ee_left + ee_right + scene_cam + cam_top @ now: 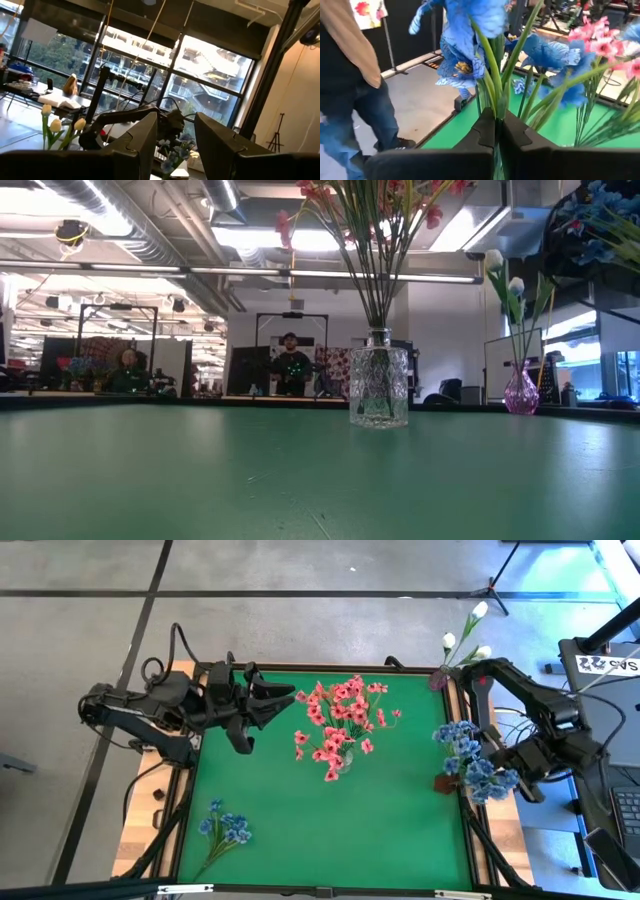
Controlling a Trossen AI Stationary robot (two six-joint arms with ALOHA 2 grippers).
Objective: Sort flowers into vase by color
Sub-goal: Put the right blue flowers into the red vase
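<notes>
Right gripper (pixel 497 131) was clamped fully shut on the stems of a blue sprig (pixel 470 37), held up at the table's right edge beside a blue bunch (pixel 462 738) that seemed already stood in a vase there, the vase itself visible just below the blooms. Step in hand looked like placing this blue sprig with the other blues. To do it well: keep the stems vertical, line the stem ends over the vase mouth before lowering, descend slowly so leaves don't snag the stems already in, release only once the stems were well inside. Risk: knocking the vase at the edge.

Pink flowers (pixel 340 725) stood in the clear glass vase (pixel 379 387) mid-table; white buds (pixel 468 635) in the small pink vase (pixel 521 392) at the far right corner. One blue sprig (pixel 224 830) lay flat on the green mat (pixel 300 830), near left, not yet sorted.

Right arm was folded over the right edge, wrist roughly level, fingers pointing in toward the table. Left gripper (pixel 275 700) was partly open, holding nothing, raised at the far left of the mat, pointing across toward the pinks, waiting
</notes>
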